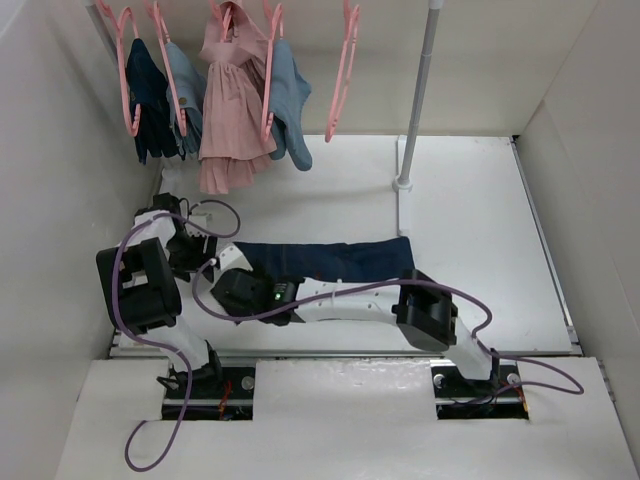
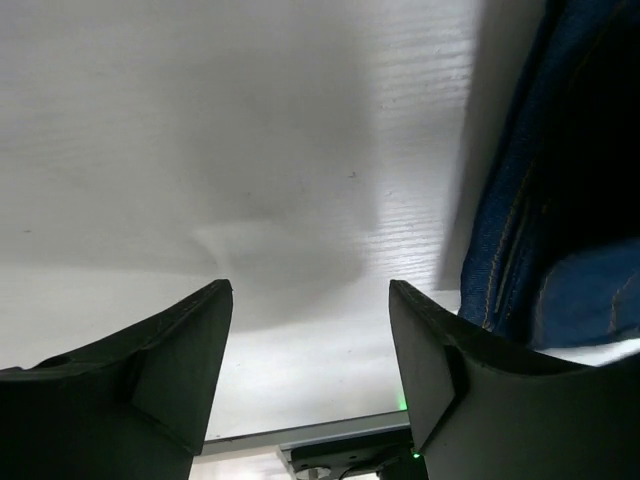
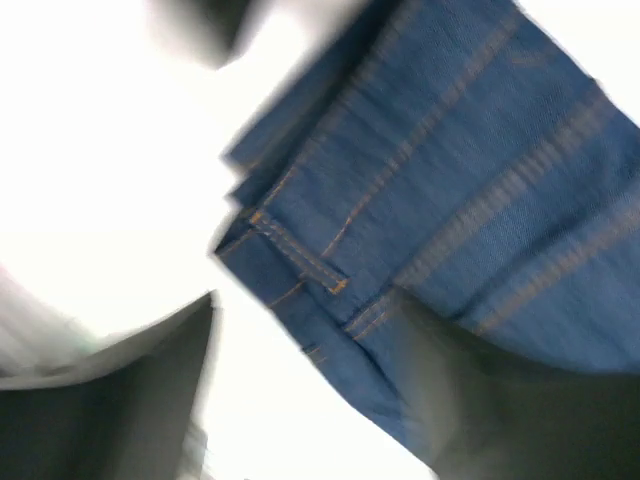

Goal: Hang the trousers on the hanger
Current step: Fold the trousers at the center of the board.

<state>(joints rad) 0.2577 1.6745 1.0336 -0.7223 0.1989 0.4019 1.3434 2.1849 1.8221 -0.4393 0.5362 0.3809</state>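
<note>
The trousers (image 1: 330, 258) lie folded flat on the worktop (image 1: 470, 200). The empty pink hanger (image 1: 340, 95) hangs well beyond the trousers, beside the clothed hangers (image 1: 180, 70). The left claw (image 2: 310, 290) stands released over bare worktop just beside the trousers' edge. The right claw (image 3: 305, 310), blurred, is likewise released above the trousers' stitched corner, grasping nothing.

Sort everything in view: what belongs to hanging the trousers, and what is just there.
Job: trousers, flat on the table; empty pink hanger; left hand and right hand, both open.
Just there: pink dress, dark navy garment, light blue garments, all hung up; upright pole.
</note>
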